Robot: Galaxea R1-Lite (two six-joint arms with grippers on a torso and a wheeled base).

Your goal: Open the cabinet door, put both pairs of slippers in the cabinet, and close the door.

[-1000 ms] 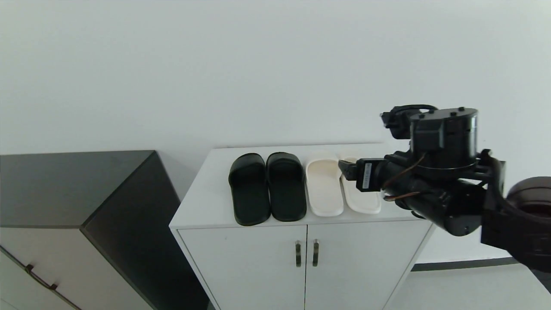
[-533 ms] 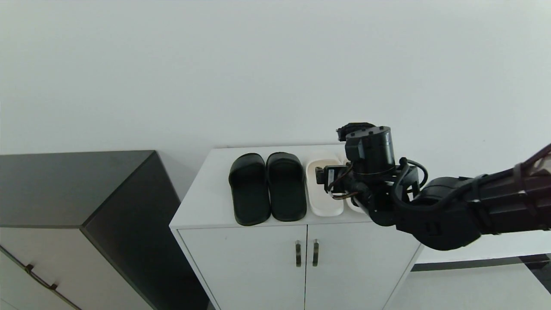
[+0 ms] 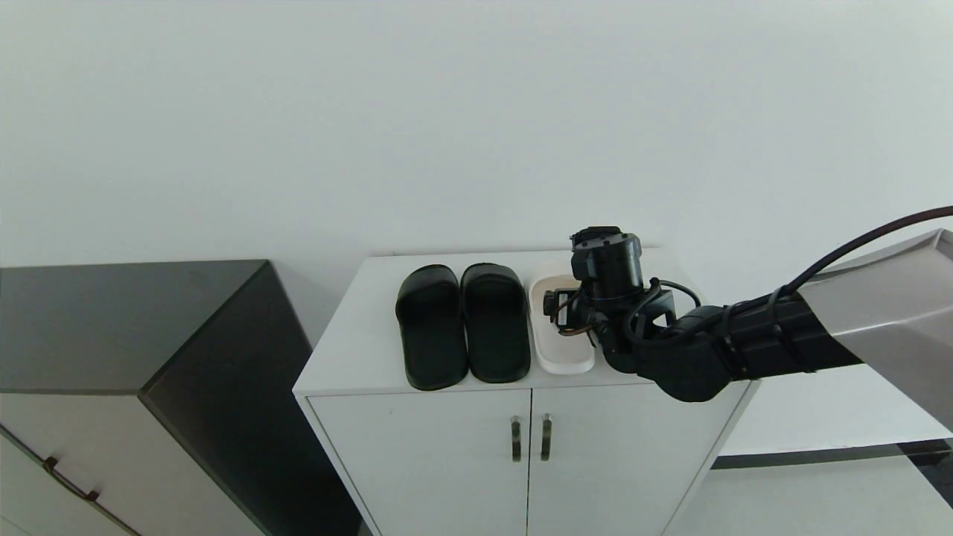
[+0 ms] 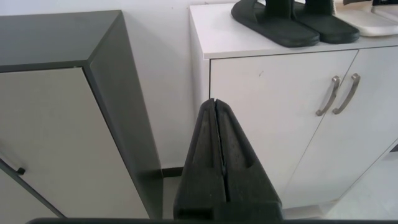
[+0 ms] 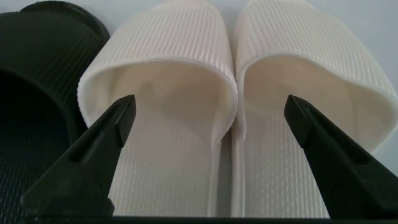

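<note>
The right gripper (image 5: 210,107), fingers spread wide, hovers over the white slippers (image 5: 180,149) lying side by side on the cabinet top (image 3: 350,357); best to drop centred and pinch both inner straps together. The left gripper (image 4: 216,112) has its fingers pressed together, and the cabinet doors (image 3: 432,454) are shut

Your right gripper (image 3: 555,311) has closed in on the white slippers (image 3: 560,348).
Within a second it travelled left and down over the top; the arm now hides that pair's right slipper.
</note>
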